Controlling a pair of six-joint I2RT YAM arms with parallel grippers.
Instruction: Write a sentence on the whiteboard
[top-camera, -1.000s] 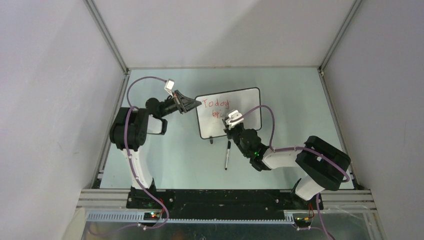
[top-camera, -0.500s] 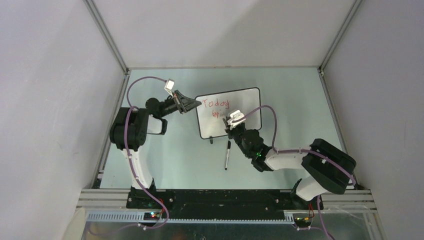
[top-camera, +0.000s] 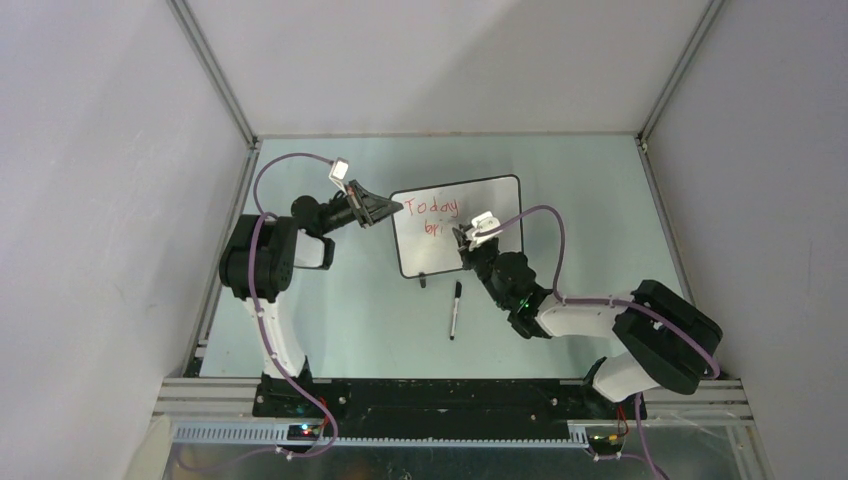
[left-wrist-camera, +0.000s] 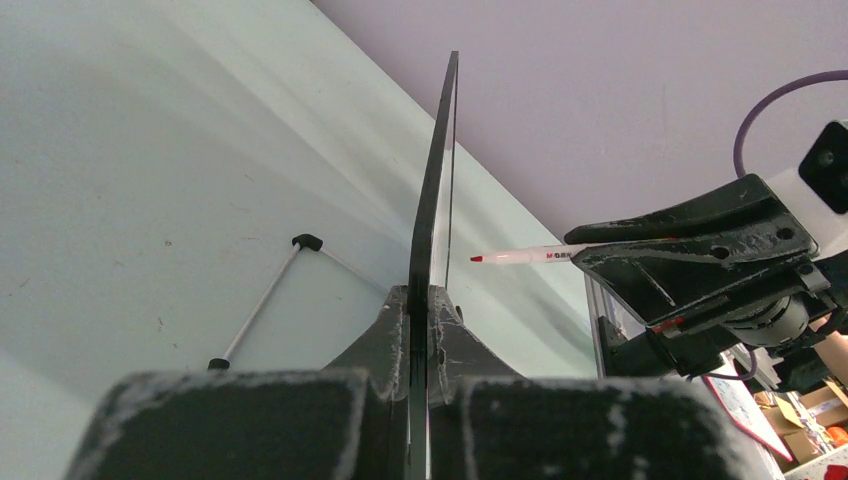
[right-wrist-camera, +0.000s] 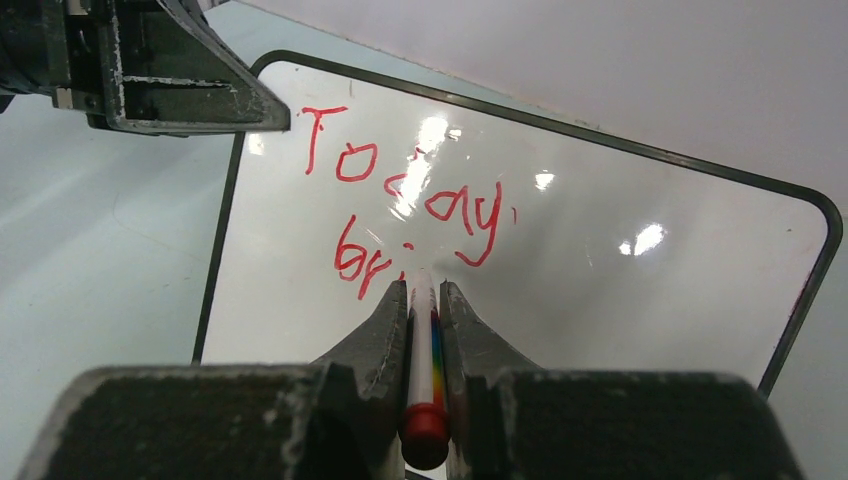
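Both of my arms at the writing stage. The whiteboard (top-camera: 490, 205) is standing near the middle of the table (top-camera: 330, 320), its glossy face turned toward my right arm. I am pinching its left edge, close to the upper corner, in my left gripper (top-camera: 385, 208). In the left wrist view the jaws are closed flat on the frame, with the board running edge-on away from them.

My right gripper (right-wrist-camera: 422, 290) is closed tight on a red marker (right-wrist-camera: 422, 340). The barrel is lying along the line of the fingers, the capped end toward my wrist and the tip toward the board.

The sentence (right-wrist-camera: 400, 185) is reading "Today" on the first line and "bri" on the second, so I judge the task roughly a third done.

The relation that matters is this: the board is lying straight ahead of my right gripper, and the marker's long axis is meeting its face nearly square-on, just right of "bri". Seen from the left wrist, the tip seems just off the surface — I cannot tell for certain. The bare white is lying to the right of the tip, so the next strokes should run that way, along the board's long side, while my left gripper is bracing the far edge.

A black pen (top-camera: 455, 310) is lying on the table in front of the board, near neither gripper.
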